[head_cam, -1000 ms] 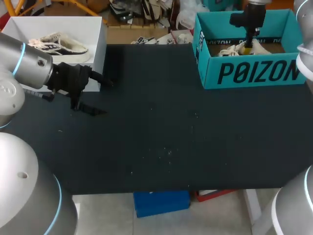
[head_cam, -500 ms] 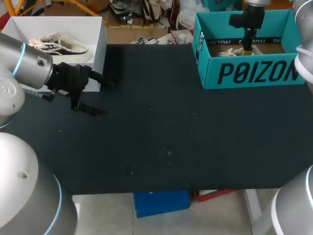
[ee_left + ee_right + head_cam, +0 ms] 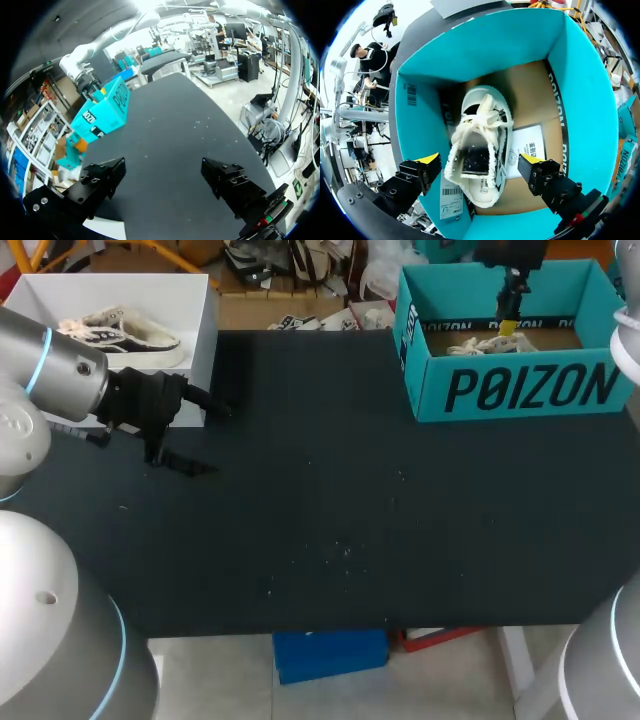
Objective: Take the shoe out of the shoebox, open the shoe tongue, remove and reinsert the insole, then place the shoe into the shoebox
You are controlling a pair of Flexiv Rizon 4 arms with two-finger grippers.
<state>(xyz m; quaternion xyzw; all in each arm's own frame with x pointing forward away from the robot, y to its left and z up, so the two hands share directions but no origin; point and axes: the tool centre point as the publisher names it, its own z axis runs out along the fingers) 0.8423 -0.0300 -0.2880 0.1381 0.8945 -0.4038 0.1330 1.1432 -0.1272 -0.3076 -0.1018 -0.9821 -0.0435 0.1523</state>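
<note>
A white lace-up shoe [image 3: 480, 145] lies on its sole inside the teal shoebox [image 3: 490, 45], on the cardboard floor beside a paper label. My right gripper [image 3: 479, 161] hangs open straight above it, one finger on each side of the shoe and touching nothing. From the head view the shoebox [image 3: 520, 390] stands at the far right of the table, the shoe [image 3: 490, 343] peeks over its front wall, and the right gripper [image 3: 508, 320] hovers above it. My left gripper [image 3: 205, 437] is high over the table's left side, open and empty, and its wrist view shows the left gripper [image 3: 162, 167] pointing across the mat toward the shoebox [image 3: 102, 117].
A white box [image 3: 200, 340] with another pale shoe [image 3: 120, 330] in it stands at the far left corner, just behind my left gripper. The black table mat [image 3: 350, 520] stretches between the two boxes.
My right gripper has opened, let go of the shoe and risen a little above the box. The shoe now rests in the box. The left arm has not moved.
</note>
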